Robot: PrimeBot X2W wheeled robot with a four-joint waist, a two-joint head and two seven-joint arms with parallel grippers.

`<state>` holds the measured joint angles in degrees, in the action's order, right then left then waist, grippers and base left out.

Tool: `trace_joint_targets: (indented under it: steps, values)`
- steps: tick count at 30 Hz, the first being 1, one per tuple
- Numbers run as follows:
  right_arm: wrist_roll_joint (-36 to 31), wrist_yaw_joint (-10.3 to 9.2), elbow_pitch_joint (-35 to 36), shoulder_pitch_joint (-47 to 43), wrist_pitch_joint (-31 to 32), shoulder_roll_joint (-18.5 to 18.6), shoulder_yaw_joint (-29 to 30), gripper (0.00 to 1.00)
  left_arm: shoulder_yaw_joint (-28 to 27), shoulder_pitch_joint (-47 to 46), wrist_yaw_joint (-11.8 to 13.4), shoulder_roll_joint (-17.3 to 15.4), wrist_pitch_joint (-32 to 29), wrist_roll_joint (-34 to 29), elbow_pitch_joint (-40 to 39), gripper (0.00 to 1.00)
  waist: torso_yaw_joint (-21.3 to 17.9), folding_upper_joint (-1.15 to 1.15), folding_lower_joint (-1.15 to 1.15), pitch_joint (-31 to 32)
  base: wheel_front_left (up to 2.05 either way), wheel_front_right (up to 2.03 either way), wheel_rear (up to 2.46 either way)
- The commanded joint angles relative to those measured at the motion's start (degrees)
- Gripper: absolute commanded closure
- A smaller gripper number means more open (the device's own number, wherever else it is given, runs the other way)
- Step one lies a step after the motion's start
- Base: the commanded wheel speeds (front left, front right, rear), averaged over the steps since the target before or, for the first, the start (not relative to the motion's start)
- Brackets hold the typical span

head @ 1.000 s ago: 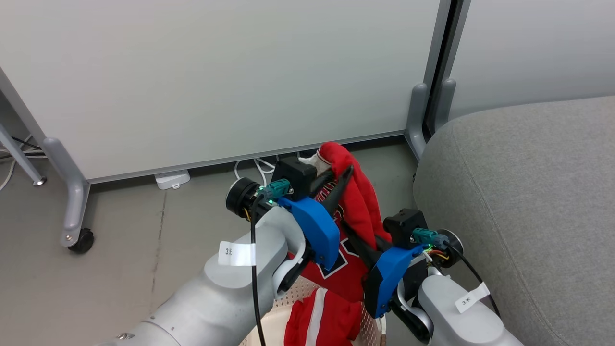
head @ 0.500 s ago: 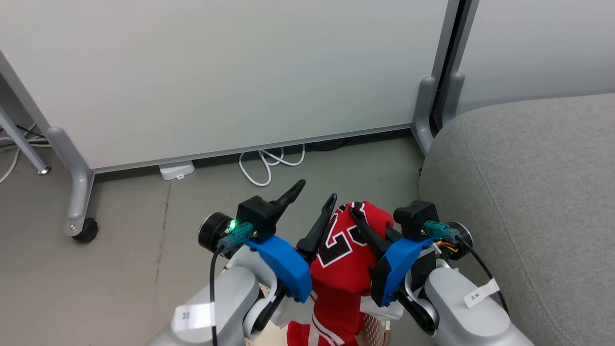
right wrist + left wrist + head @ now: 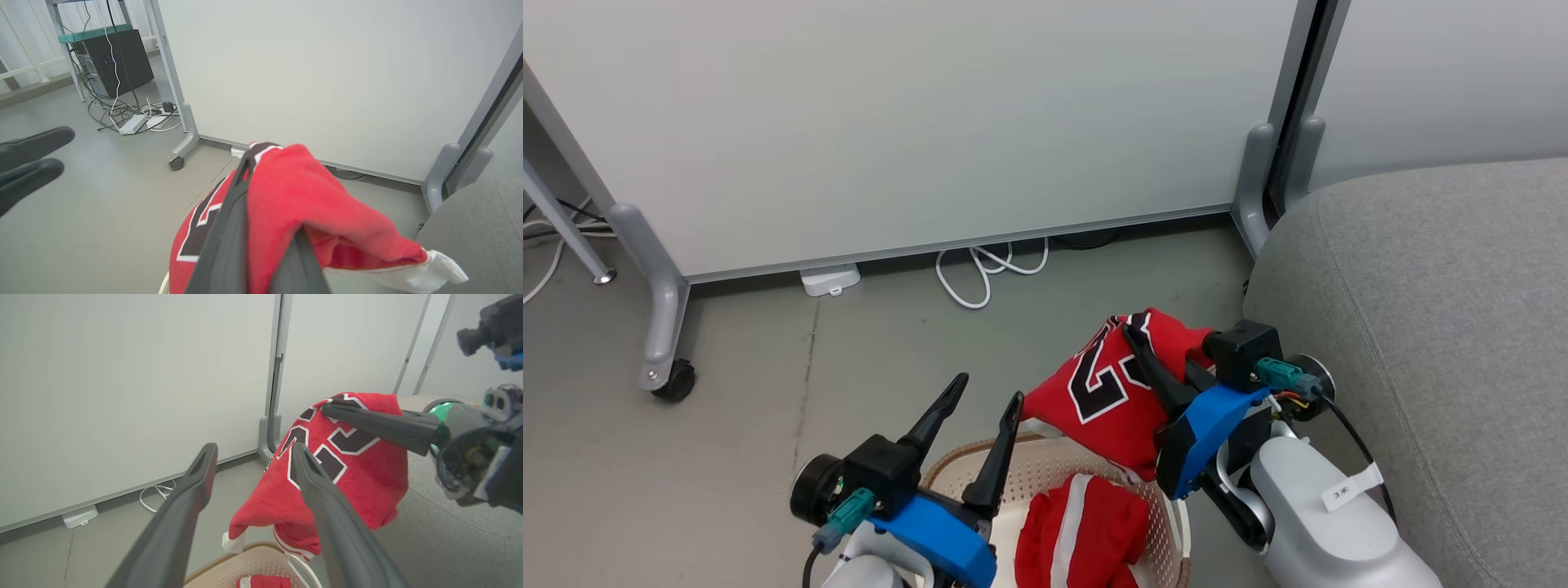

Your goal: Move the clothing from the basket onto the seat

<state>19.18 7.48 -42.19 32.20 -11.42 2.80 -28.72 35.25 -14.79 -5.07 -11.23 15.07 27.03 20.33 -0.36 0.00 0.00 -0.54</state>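
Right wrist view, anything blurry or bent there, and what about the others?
Right wrist view: jersey near the lens looks soft, partition posts splay; left wrist view: left tool blurs toward the bottom edge; head view: sharp, evenly lit, no glare.

Your bot's left gripper [image 3: 989,387] and right gripper [image 3: 1137,336] both had long, tapered dark fingers [image 3: 999,453] coming off a black block [image 3: 882,469] on a bright blue housing [image 3: 1205,429]. Each wrist carried a teal connector [image 3: 1278,376] with a black cable [image 3: 1343,425] running back. By the right one you could see thin red and yellow wires [image 3: 1278,400]. The right forearm [image 3: 1323,531] was smooth pale grey with a white tag [image 3: 1346,492] marked in small black print.
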Motion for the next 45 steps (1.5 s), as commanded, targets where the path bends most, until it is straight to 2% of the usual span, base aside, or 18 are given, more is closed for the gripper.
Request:
trace_joint_targets:
  steps: [1,12,21,26,33,45]
  values:
    - [-0.47,0.03,0.41,0.14,0.01,0.17,0.38,1.0,-1.29,1.35,-0.33,0.11,0.15,-0.76,-0.5,0.0,0.01,0.0,0.0,-0.07,0.0,0.0,0.0]
    - [-1.87,0.03,2.02,-1.25,0.55,0.17,2.44,1.0,-9.35,6.45,-2.02,2.65,0.15,-6.11,-1.81,0.0,0.09,0.0,0.0,-0.3,0.0,0.0,0.0]
    - [-2.39,0.03,3.02,-2.19,1.46,0.17,2.82,1.0,-10.85,7.26,-2.49,3.64,0.15,-7.98,-1.42,0.0,-0.51,0.0,0.0,0.06,0.0,0.0,0.0]
    - [-2.65,0.03,3.6,-2.35,1.66,0.17,3.09,1.0,-10.11,7.28,-2.42,3.39,0.15,-7.54,-1.5,0.0,-2.12,0.0,0.0,0.11,0.0,0.0,0.0]
    - [-3.49,0.03,4.26,-2.69,2.46,0.18,3.54,1.0,-10.44,7.41,-2.44,2.85,0.15,-7.15,-1.77,0.0,-7.8,0.0,0.0,0.0,0.0,0.0,0.0]
    - [-5.44,0.03,6.11,-3.0,3.2,0.2,6.13,1.0,-10.19,5.61,-2.45,2.89,0.15,-7.52,-2.27,0.0,-21.62,0.0,0.0,-1.88,0.0,0.0,0.0]
